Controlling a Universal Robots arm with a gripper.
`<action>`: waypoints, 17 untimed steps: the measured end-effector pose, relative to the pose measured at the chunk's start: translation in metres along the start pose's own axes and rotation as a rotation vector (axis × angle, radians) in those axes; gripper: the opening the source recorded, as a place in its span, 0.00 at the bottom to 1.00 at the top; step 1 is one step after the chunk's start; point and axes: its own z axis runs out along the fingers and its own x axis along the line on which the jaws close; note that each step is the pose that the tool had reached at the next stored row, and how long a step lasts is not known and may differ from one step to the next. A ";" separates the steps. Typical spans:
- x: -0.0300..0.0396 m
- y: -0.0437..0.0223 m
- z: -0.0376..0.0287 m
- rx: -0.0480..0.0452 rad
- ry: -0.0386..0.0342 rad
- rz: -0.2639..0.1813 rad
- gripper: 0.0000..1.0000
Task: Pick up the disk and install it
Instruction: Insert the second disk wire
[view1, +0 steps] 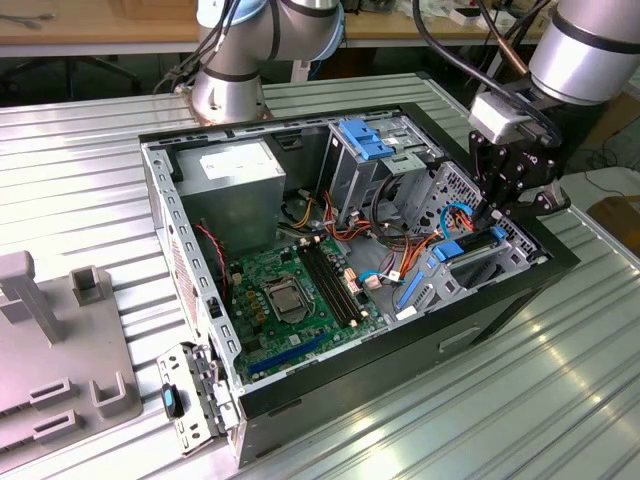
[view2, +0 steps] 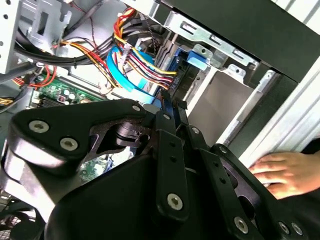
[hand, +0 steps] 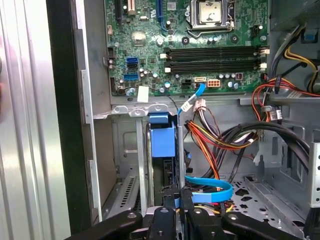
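Jaws are being pressed almost together, and by the look of both wrist views they are being held at the top of the disk (hand: 163, 142), not around it. The gripper (view1: 497, 212) is being held over the drive bay (view1: 440, 278) at the exterior view's right end of the open computer case (view1: 160, 190).

Across the exterior view from its left, the motherboard (view1: 295, 290) is being left untouched. Beside it the disk (view1: 468, 248) is being stood on edge in the bay, its blue rails between the metal guides, seemingly only partly seated.

To do this step well, the push is best being directed straight along the guides with the disk being kept square. The flat blue cable (hand: 210, 190) and the coloured wire bundle (hand: 215, 135) just beside the bay are being risked if the gripper drifts. A person's hand (view2: 280, 175) is being rested on the worktop (view1: 560, 400) outside the case wall.
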 end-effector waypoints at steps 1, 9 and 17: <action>0.0015 -0.0001 0.0007 -0.0002 -0.0053 0.000 0.16; 0.0113 0.0001 0.0045 -0.0013 -0.0294 0.003 0.16; 0.0127 0.0038 0.0086 0.0099 -0.0453 0.006 0.16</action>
